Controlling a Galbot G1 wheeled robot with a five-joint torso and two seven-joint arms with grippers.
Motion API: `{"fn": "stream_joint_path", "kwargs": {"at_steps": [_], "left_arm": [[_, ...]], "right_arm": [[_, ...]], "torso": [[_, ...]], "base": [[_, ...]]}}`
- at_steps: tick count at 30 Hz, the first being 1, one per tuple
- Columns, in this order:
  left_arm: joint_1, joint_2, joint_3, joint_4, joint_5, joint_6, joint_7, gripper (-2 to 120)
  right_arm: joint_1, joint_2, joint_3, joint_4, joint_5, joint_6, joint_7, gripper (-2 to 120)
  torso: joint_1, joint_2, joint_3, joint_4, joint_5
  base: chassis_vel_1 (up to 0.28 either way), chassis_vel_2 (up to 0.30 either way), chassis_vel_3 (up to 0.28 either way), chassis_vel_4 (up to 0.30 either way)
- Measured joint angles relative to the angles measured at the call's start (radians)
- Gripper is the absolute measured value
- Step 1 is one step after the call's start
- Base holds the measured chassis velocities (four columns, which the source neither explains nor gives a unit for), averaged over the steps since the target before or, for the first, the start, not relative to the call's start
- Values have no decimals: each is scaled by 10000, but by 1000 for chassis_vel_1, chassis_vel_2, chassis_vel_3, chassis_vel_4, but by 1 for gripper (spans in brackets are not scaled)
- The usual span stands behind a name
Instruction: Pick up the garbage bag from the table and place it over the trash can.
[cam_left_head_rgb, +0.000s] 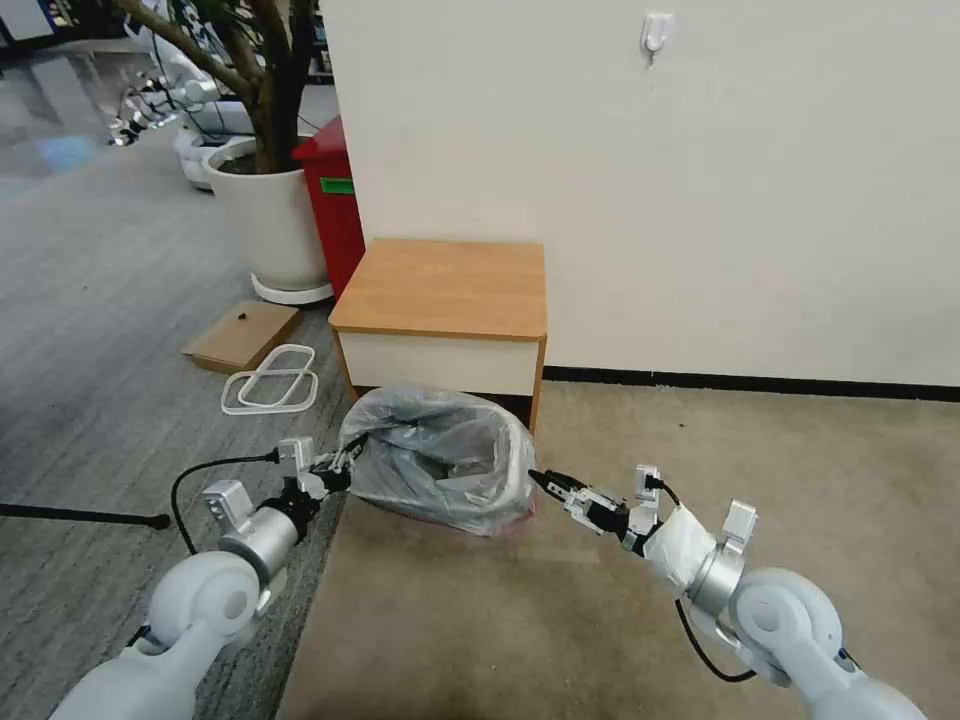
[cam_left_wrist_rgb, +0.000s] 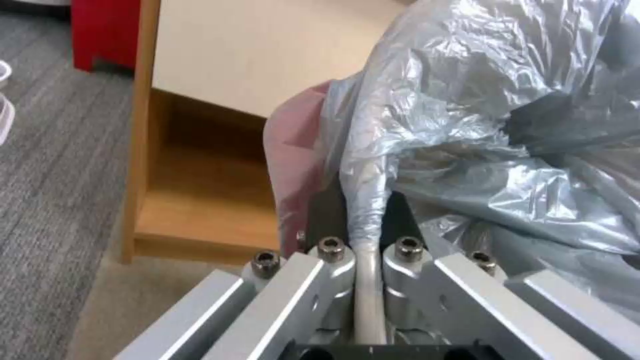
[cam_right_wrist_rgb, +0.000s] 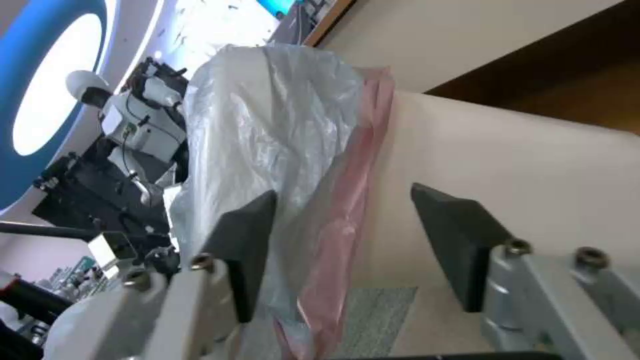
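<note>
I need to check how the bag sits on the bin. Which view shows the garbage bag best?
The head view: the whole garbage bag drapes over the trash can. The left wrist view shows the left claw pinching bag and rim; the right wrist view shows its hanging pink edge.

No text, brand, number or sign can be read anywhere. The red bin (cam_left_head_rgb: 335, 200) at the far left carries a small green label (cam_left_head_rgb: 337, 185), but nothing on it is legible. The cardboard sheet (cam_left_head_rgb: 241, 335) on the floor bears only a dark spot, no print.
</note>
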Motion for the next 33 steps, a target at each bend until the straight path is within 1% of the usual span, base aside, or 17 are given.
{"fn": "stream_joint_path", "kwargs": {"at_steps": [2,9,19,20,21,22,23,24,25,26,29,31,33], "left_arm": [[-2,-1,7,-9,8,0,-18,0],[-19,2,40,-28,73,-17,-49,0],[54,-17,59,-119,155,-50,-86,0],[70,-25,69,-142,174,-52,-94,0],[78,-30,88,-151,200,-54,-100,0],[80,-29,99,-162,216,-55,-108,0],[80,-29,99,-162,216,-55,-108,0],[80,-29,109,-183,227,-55,-126,0],[77,-27,137,-225,226,-55,-144,0],[73,-22,144,-239,226,-55,-201,0],[61,-9,151,-270,227,-55,-284,0],[61,-5,169,-301,226,-55,-314,0],[62,-4,171,-308,228,-55,-324,0]], "right_arm": [[-12,-19,9,14,-1,13,-24,52],[-93,-104,-6,108,-102,31,-177,47],[-103,-182,-93,200,-209,44,-234,45],[-103,-194,-96,215,-212,51,-247,44],[-103,-203,-99,243,-215,58,-261,39],[-103,-210,-102,255,-223,65,-267,36],[-103,-210,-102,255,-223,65,-267,36],[-103,-215,-113,270,-250,73,-276,28],[-104,-223,-140,296,-285,74,-305,25],[-112,-235,-147,314,-321,78,-326,19],[-140,-257,-169,343,-401,99,-369,12],[-162,-283,-178,378,-493,141,-399,0],[-166,-291,-178,387,-545,176,-402,0]], "torso": [[0,0,0,0,0],[0,0,0,0,0],[0,0,0,0,-1],[0,0,0,0,0],[0,0,0,0,0],[0,0,0,0,-1],[0,0,0,0,-1],[0,0,0,0,0],[0,0,0,1,0],[0,0,0,-1,-1],[0,0,0,0,1],[0,0,0,0,-2],[0,0,0,-1,0]], "base": [[0,0,0,0],[0,0,0,0],[0,0,0,0],[0,0,0,0],[0,0,0,0],[0,0,0,0],[0,0,0,0],[0,0,0,0],[0,0,0,0],[0,0,0,0],[0,0,0,0],[0,0,0,0],[0,0,0,0]]}}
